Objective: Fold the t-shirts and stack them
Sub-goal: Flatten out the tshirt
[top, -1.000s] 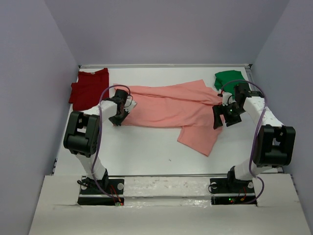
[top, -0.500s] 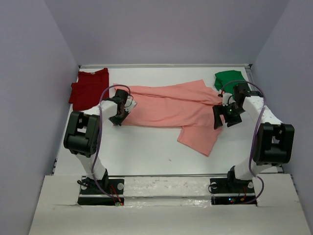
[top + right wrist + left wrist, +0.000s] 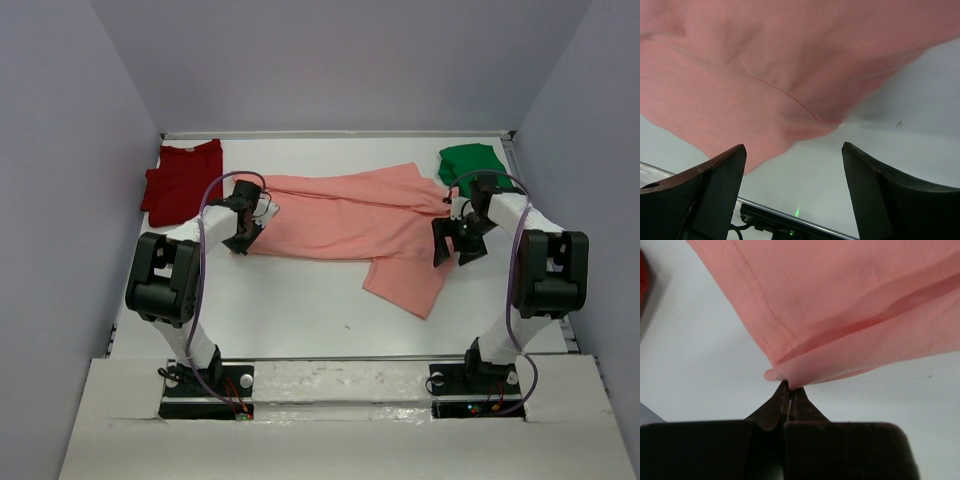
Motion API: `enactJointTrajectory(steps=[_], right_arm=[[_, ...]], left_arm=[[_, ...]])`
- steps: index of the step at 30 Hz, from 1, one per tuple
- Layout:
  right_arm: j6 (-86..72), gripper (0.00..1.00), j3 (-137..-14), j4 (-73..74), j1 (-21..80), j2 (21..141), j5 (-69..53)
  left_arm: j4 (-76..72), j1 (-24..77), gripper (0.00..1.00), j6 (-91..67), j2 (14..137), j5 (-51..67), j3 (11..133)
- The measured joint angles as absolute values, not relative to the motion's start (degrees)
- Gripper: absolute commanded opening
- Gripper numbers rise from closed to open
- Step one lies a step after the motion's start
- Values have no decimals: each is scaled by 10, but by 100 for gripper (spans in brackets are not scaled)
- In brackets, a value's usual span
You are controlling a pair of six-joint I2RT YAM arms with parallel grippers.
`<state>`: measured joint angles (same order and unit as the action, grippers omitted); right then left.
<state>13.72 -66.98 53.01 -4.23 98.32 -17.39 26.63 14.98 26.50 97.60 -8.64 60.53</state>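
Both arms reach forward: left gripper (image 3: 789, 390) pinches the pink shirt (image 3: 350, 220) at its corner, right gripper (image 3: 794, 149) spread above its other end; shirt lies lengthwise left to right

Two matching arms: white links, chunky black joint housings. A purple cable (image 3: 203, 225) runs along the left arm (image 3: 165, 280), and there's another on the right arm (image 3: 545, 275). Each sits on a flat black base (image 3: 205, 385) with tiny lights (image 3: 240, 415), red and green. Up close, the left gripper (image 3: 789, 387) has slim, dark, tapered fingers with a faint pattern. The right gripper (image 3: 794, 147) has broad black wedge fingers, matte and smooth.
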Motion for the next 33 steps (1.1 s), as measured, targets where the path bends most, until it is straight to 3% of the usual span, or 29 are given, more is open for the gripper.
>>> enactJointTrajectory(steps=[14,18,33], right_arm=[[128,80,-669,508,-42,986,-134],[124,73,-668,504,-42,996,-129],[183,72,-660,597,-42,943,-201]], left_arm=[[271,154,0,265,974,-88,605],[272,154,0,265,971,-91,605],[277,158,0,264,969,-91,607]])
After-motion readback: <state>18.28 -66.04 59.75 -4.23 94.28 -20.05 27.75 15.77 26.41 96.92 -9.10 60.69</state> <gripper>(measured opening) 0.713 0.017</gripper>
